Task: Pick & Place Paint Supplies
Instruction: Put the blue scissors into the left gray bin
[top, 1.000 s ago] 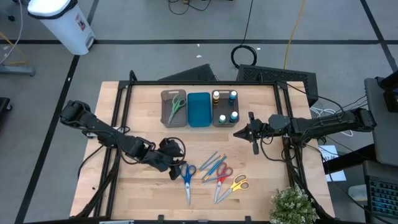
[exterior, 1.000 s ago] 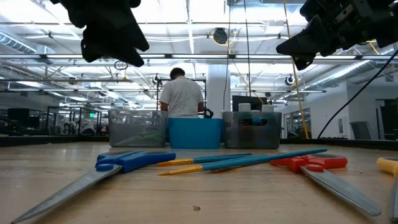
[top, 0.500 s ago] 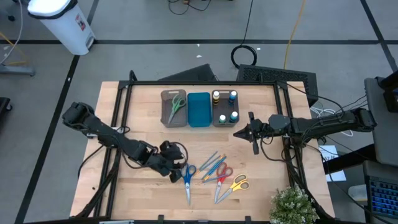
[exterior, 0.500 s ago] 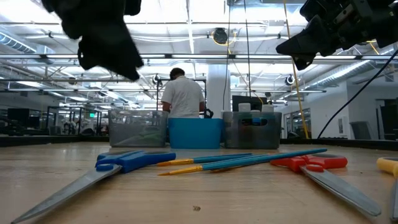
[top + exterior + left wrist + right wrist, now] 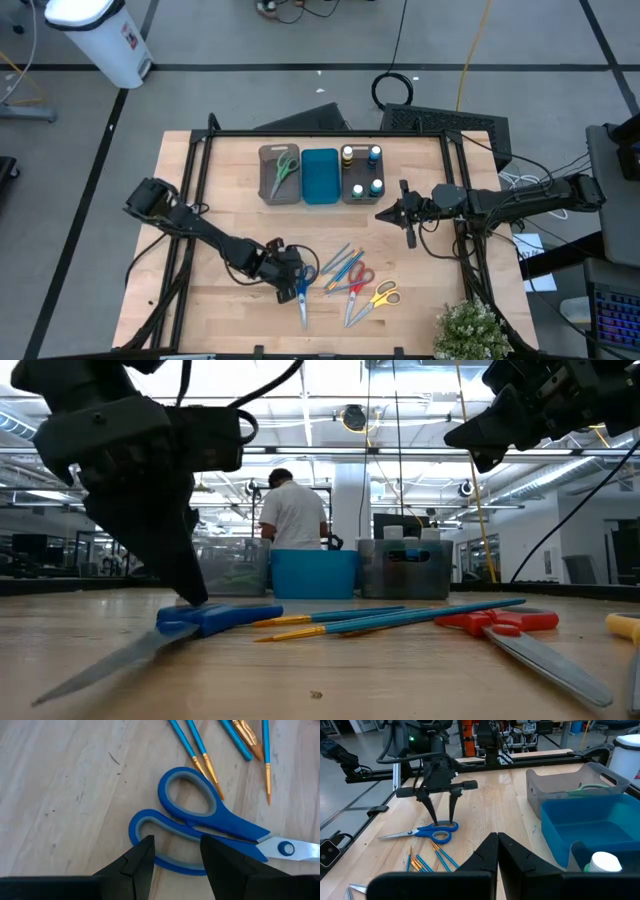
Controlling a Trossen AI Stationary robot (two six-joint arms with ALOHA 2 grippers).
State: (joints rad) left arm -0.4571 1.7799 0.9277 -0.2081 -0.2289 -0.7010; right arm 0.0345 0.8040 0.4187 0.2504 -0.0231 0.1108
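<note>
Jaws parted on the left gripper (image 5: 295, 283), low at centre-left of the high view, its fingertips straddling one handle loop of the blue scissors (image 5: 301, 288) lying flat on the table (image 5: 225, 190). Right gripper (image 5: 384, 214), jaws pressed shut and empty, hangs right of centre above the wood.

Three trays (image 5: 320, 176) stood side by side at the far middle of the tabletop (image 5: 230, 215); scissors (image 5: 283, 168) lay in the left one, bottles (image 5: 360, 172) in the right. Nearer the front lay brushes (image 5: 341, 264) between more scissors (image 5: 302, 290). The left pincer (image 5: 291, 276) straddled a handle loop of those scissors; the right pincer (image 5: 384, 215) hung right of the trays.
</note>
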